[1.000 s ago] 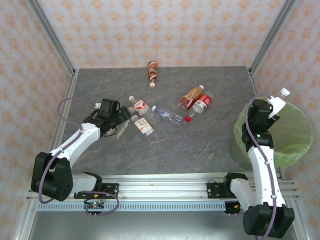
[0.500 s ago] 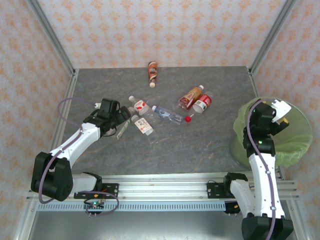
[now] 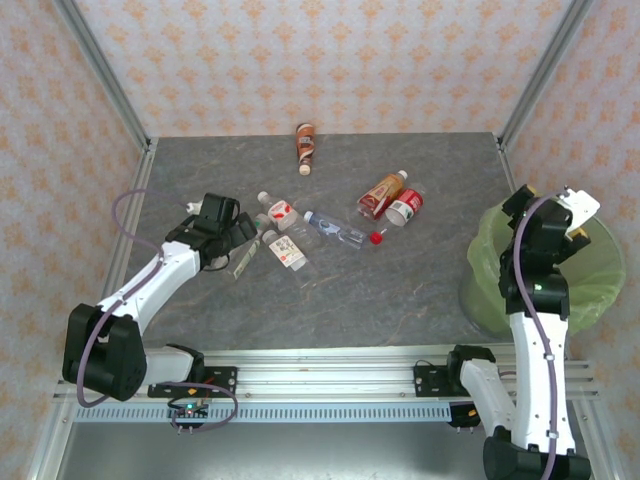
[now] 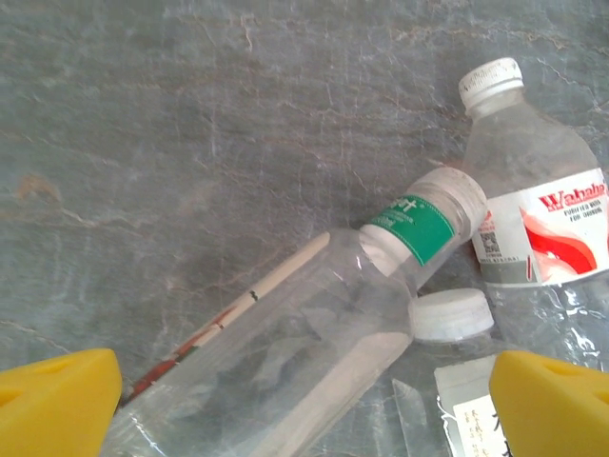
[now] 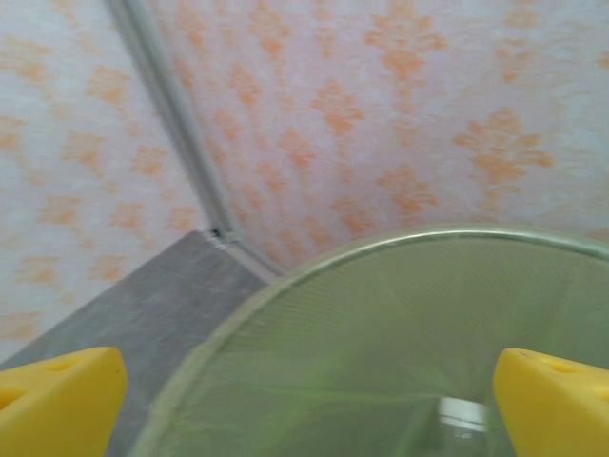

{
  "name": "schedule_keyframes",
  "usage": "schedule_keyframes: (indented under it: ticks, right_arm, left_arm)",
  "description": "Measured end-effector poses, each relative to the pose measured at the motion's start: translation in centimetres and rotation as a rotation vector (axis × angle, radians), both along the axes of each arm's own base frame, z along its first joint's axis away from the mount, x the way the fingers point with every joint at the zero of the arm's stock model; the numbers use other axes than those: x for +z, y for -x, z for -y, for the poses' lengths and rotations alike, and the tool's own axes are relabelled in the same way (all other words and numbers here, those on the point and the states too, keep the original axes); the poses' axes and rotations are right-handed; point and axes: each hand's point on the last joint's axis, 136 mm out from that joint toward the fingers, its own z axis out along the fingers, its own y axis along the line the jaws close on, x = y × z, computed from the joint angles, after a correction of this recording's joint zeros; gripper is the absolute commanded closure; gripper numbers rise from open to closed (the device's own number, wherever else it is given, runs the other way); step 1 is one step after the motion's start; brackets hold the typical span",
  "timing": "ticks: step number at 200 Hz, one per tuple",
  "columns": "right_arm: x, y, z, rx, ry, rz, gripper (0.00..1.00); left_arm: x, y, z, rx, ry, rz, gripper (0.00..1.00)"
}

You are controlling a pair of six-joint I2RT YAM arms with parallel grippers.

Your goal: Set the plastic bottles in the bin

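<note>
1. Swinging outward over the last second, the right pincer (image 3: 577, 218) now hangs over the bin (image 3: 482, 285). The white-capped bottle it carried a second ago is gone from it. Its yellow fingertips stand wide apart with nothing between them.
2. Looking down from that wrist, I see what looks like a white cap (image 5: 464, 414) deep in the liner, so that bottle has probably dropped in.
3. The left pincer (image 3: 240, 237) has hardly shifted. It sits low over the bench (image 3: 400, 290), spread open on either side of a clear bottle with a green label (image 4: 314, 343). I take that as lining up for a grasp.
4. That bottle lies on its side, its neck touching a red-and-white labelled bottle (image 4: 542, 219). A third bottle's white cap (image 4: 449, 314) is tucked against its shoulder, so closing may nudge the neighbours.
5. Further right lie a brown-orange bottle (image 3: 382, 193) and a red-labelled one (image 3: 405, 208), close together. Another bottle (image 3: 305, 147) lies alone by the back wall.
6. Everything here is thin, glossy plastic, rounded and likely to roll or crumple. The bench is matt grey and stone-patterned. The bin's liner is a soft, translucent green.
</note>
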Motion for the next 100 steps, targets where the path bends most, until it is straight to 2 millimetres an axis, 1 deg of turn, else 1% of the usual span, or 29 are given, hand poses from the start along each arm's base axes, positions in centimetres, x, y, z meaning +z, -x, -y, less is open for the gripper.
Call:
schedule_keyframes:
  ticks: [20, 53, 72, 100]
  right_arm:
    - [0.8, -1.1, -2.1, 0.133, -0.050, 0.035, 0.01]
    - [1.5, -3.2, -6.6, 0.392, -0.148, 0.071, 0.01]
    - [1.4, -4.2, -9.4, 0.530, -0.190, 0.067, 0.01]
    - [0.5, -5.5, -13.5, 0.709, -0.224, 0.022, 0.01]
  left_arm:
    - [0.5, -0.4, -0.5, -0.004, -0.049, -0.012, 0.00]
    - [0.2, 0.1, -1.2, -0.033, -0.113, -0.071, 0.00]
    - [-0.2, 0.5, -1.3, -0.060, -0.135, -0.105, 0.00]
    - [-0.8, 1.3, -1.5, -0.108, -0.154, -0.156, 0.00]
